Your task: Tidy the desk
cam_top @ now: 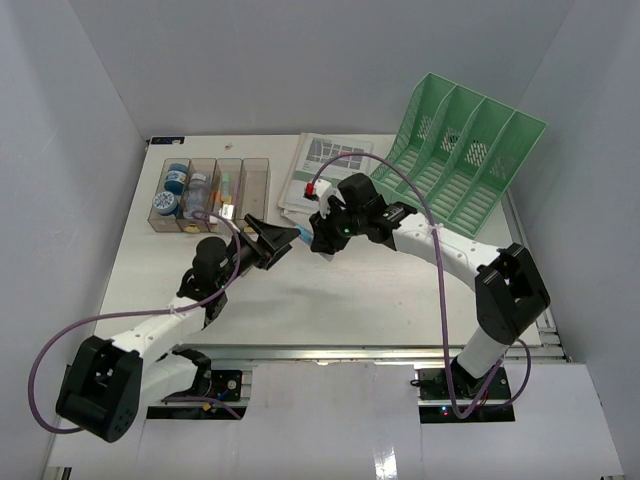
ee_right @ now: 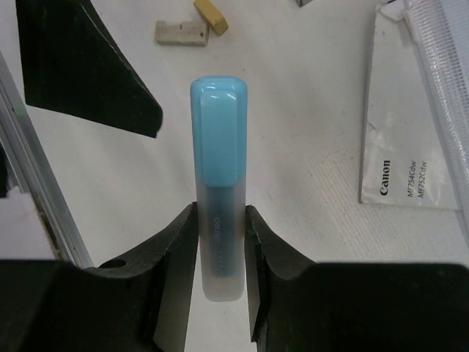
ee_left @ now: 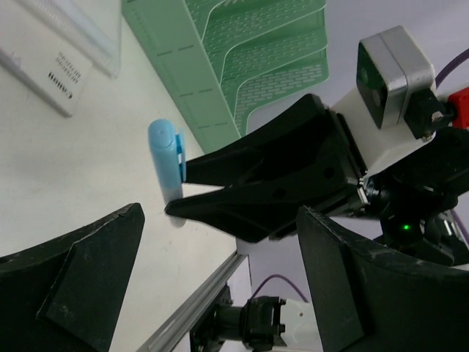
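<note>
The right gripper (ee_right: 220, 220) is clamped on a light-blue marker pen with a frosted translucent barrel (ee_right: 218, 132). Its two black fingers (ee_right: 172, 271) press on both sides of the barrel, near the back end. The blue cap sticks out free in front of them and points to the left in the scene. The pen touches nothing below it.

Just to the left of the cap is the left gripper (cam_top: 280, 243). Its jaws stand wide apart and hold nothing. In the left wrist view its two dark fingers (ee_left: 80, 286) frame the right gripper and the pen, which are a little farther away.

Below both grippers lies the large white rectangular surface (cam_top: 330, 295). It fills the middle of the scene, with a metal rail along its near edge where the arm bases are fixed.

Near the pen on the surface lie a small whitish block (ee_right: 182, 31) and a small yellow piece (ee_right: 211, 16), touching each other at one end. A white printed booklet with the word Canon (ee_right: 407, 147) lies flat, close to the arms and behind the pen.

At the far left stands a clear smoky tray with four compartments (cam_top: 255, 185), with some blue round items in the left ones. At the far right stands a green plastic file rack with four slots (cam_top: 460, 160), tilted backwards.
</note>
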`<action>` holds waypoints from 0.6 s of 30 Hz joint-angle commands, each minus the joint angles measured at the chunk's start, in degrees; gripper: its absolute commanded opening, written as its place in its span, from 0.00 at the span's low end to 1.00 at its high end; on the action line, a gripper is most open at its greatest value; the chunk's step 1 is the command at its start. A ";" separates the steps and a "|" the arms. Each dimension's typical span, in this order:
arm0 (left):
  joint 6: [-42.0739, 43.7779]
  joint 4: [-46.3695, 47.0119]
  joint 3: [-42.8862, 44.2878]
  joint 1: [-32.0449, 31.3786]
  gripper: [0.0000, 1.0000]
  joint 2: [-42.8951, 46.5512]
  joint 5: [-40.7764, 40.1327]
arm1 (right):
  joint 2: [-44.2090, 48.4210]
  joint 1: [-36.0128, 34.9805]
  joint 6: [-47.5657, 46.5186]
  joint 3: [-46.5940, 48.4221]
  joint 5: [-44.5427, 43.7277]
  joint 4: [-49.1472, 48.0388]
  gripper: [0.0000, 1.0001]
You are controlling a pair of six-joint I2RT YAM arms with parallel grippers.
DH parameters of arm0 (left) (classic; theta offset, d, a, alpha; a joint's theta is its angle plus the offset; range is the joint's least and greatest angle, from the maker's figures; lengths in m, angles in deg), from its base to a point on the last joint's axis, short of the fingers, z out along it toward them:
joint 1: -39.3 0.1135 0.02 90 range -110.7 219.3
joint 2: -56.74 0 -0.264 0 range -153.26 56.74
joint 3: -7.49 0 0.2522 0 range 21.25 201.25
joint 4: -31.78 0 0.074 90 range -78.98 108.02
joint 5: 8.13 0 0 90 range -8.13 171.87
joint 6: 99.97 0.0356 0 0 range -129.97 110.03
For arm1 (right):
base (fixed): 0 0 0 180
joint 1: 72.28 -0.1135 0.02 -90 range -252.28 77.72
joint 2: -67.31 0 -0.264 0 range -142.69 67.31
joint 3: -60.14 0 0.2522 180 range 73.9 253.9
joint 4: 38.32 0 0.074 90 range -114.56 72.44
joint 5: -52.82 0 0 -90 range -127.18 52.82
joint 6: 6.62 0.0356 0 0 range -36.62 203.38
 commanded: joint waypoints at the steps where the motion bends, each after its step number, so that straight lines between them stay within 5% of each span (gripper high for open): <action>1: 2.78 1.09 6.54 -2.22 0.91 -3.93 -5.93 | 3.13 -0.62 7.16 3.07 -2.42 -5.76 0.10; 18: 7.67 -9.41 17.77 -5.66 0.67 -11.19 -10.87 | 8.70 -0.71 10.22 2.43 2.69 -8.28 0.15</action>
